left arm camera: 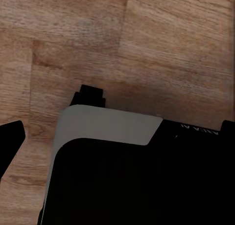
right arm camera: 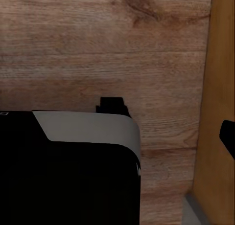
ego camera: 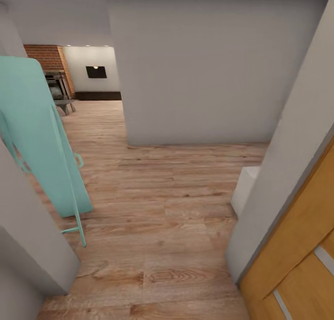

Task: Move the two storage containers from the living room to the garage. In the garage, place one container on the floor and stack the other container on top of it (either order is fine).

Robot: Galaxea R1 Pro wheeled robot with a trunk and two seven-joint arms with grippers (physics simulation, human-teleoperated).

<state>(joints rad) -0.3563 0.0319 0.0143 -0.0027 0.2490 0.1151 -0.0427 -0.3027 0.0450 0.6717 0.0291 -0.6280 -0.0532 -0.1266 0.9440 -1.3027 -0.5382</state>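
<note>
Robot in hallway, heading toward living room point(ego camera: 88, 78) — containers to fetch there. Wood-plank floor point(ego camera: 162, 208) underfoot; arms tucked for travel — tool state: cannot tell.

wood-plank floor point(ego camera: 162, 208) light brown | ironing board point(ego camera: 32, 125) teal | door point(ego camera: 301, 245) orange-yellow
</note>
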